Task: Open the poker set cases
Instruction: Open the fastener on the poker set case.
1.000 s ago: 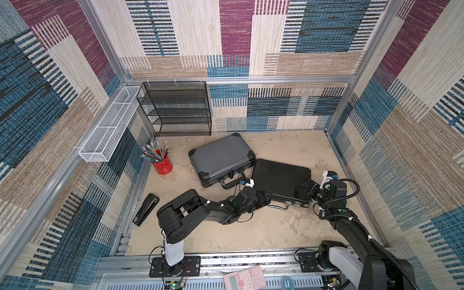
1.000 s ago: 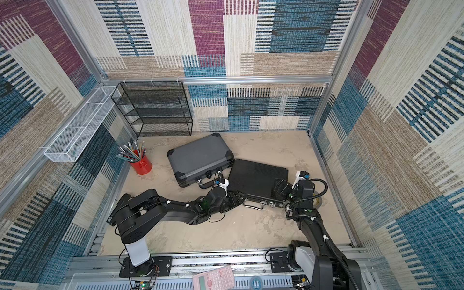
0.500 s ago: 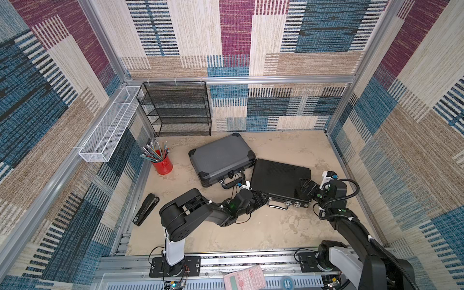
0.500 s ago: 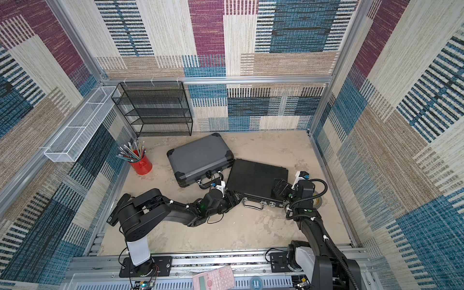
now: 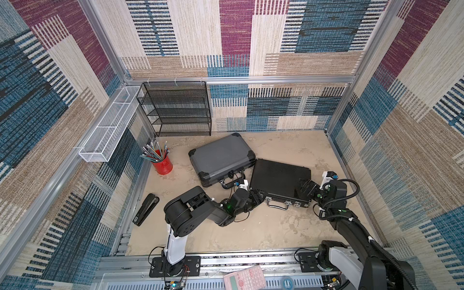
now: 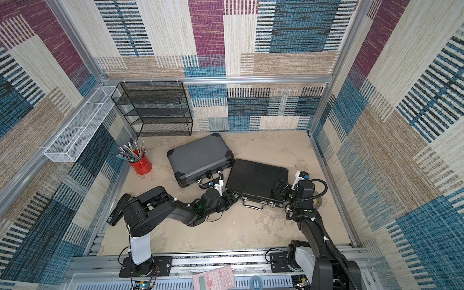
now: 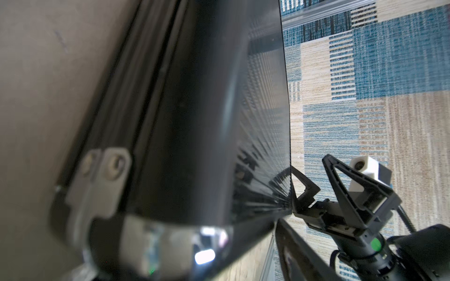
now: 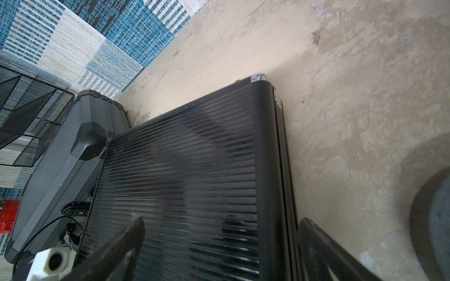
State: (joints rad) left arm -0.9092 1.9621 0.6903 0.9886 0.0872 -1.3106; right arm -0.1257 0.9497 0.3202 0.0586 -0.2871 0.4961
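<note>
Black case (image 5: 276, 180), lid shut, unlatching step: my right jaws gape astride its right end, left jaws are open too, whether closing I cannot tell; next likely needs its latches (image 5: 297, 204) flipped.

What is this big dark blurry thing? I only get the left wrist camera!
Observer: That's the black case. From above it lies flat with its lid shut.
Operator: Is there another case?
Observer: Yes, a grey case sits behind it and to the left, also shut. One of its black corner caps is against the black case's far corner.
Operator: What's the right pincer doing?
Observer: The right pincer is open. Its own camera shows it straddling the black case's side edge, one finger over the lid and the other outside the wall.
</note>
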